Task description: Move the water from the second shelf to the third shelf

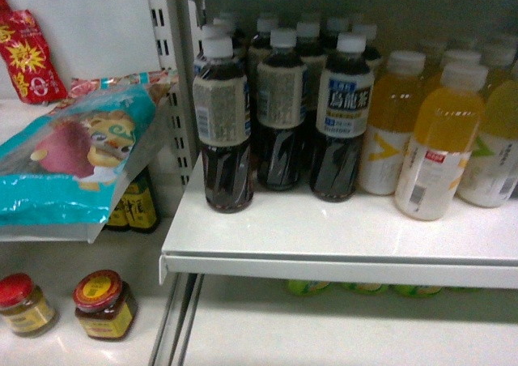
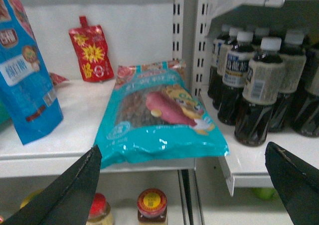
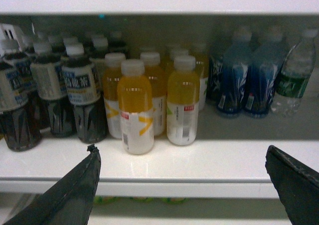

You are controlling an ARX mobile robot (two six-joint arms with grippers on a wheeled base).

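Observation:
The water (image 3: 293, 81), a clear ribbed bottle with a dark green label, stands at the far right of the white shelf (image 3: 199, 168) in the right wrist view, behind and right of the blue bottles. My right gripper (image 3: 180, 150) hangs open in front of the shelf edge, well left of and nearer than the water, with nothing between its fingers. My left gripper (image 2: 183, 150) is also open and empty, in front of the teal snack bag (image 2: 159, 115) on the neighbouring shelf. The head view shows neither gripper and no water.
Dark tea bottles (image 1: 279, 115) and yellow drink bottles (image 1: 441, 147) fill the shelf (image 1: 324, 257). Blue drink bottles (image 3: 244, 80) stand beside the water. Upright slotted posts (image 2: 192, 41) divide the bays. Jars (image 1: 104, 305) sit below left; the bottoms of green containers (image 1: 307, 287) show under the shelf.

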